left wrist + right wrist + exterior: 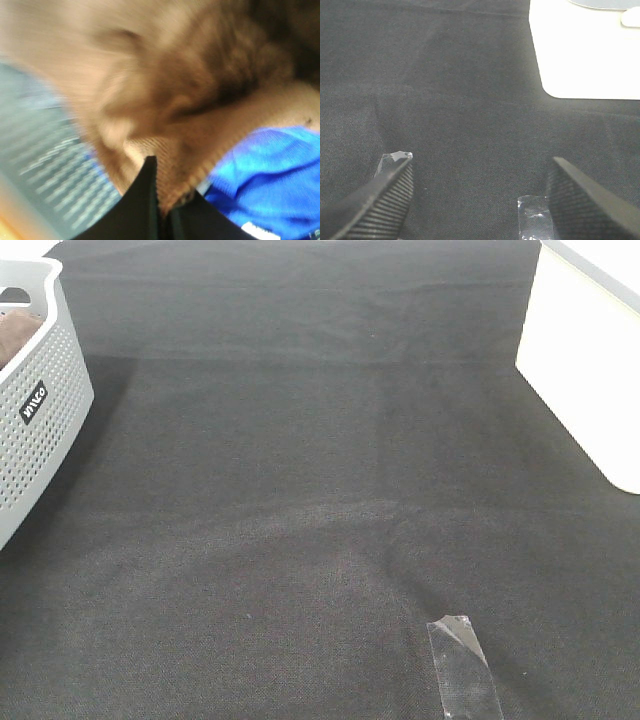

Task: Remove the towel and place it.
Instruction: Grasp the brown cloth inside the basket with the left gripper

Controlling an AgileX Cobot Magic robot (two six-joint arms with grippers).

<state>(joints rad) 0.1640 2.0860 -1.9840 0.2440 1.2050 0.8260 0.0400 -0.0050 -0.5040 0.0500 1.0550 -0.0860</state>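
Left claw [166,197] pinches brown towel [200,85] beside blue cloth [270,170].

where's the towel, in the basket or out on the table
In the basket: the brown towel shows inside its rim in the high view, and the left wrist view has it bunched beside the perforated wall.
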